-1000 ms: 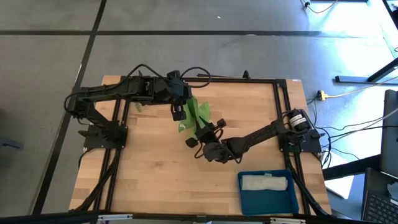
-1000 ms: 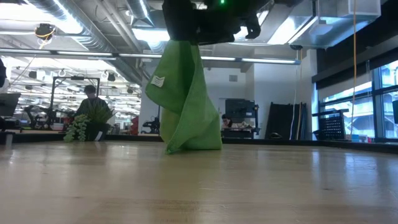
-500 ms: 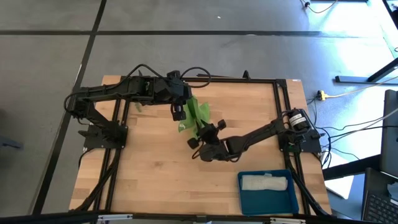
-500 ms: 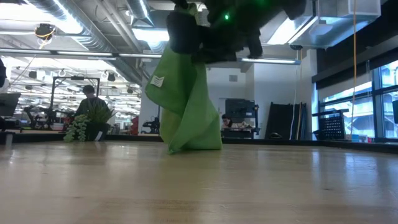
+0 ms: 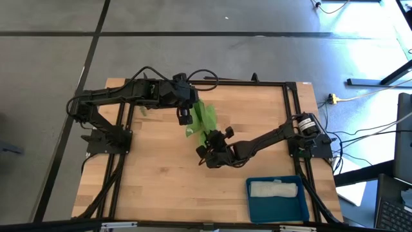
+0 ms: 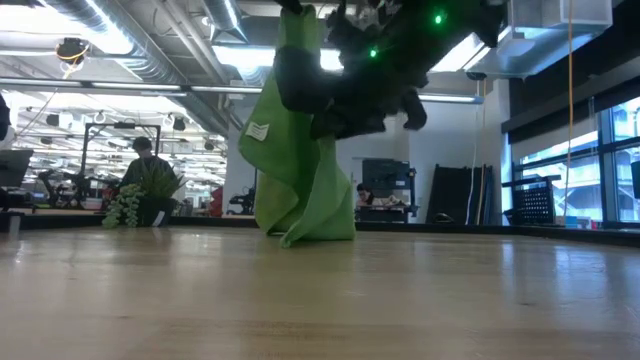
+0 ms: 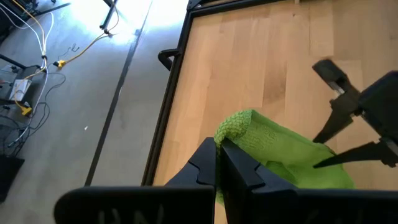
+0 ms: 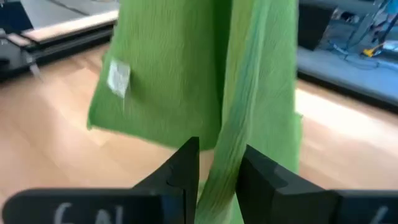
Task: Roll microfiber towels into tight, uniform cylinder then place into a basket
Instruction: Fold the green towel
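The lime green towel (image 5: 205,120) hangs at mid-table, and its lower end (image 6: 312,234) rests on the wood. A white label (image 8: 118,78) shows on its face. My left gripper (image 5: 187,116) is shut at the towel's top. My right gripper (image 5: 209,138) stands lower and nearer the front edge, part open around the hanging cloth. The pale grey-white towel (image 5: 275,189) lies rolled in the teal basket (image 5: 257,207) at the near right. My left gripper pinches the green towel's bunched top end (image 7: 235,127) between its two shut fingers, slanting down from the table's left. The cloth hangs below the fingers. My right gripper has an upright fold (image 8: 225,138) of the hanging towel between its two part-open fingers (image 8: 186,163), well above the table. The fingers come nearly level from the near right and lie across the fold. The cloth runs on above and below them.
A small leafy sprig (image 6: 126,205) lies near the table's far left. Black frame rails (image 5: 293,116) border the wooden top. Bare wood lies in front of the towel toward the near left.
My right gripper has sunk along the hanging green towel and rolled about its own axis, staying part open around the cloth. The towel's lower folds have shifted a little toward it. The towel's top has stayed in place.
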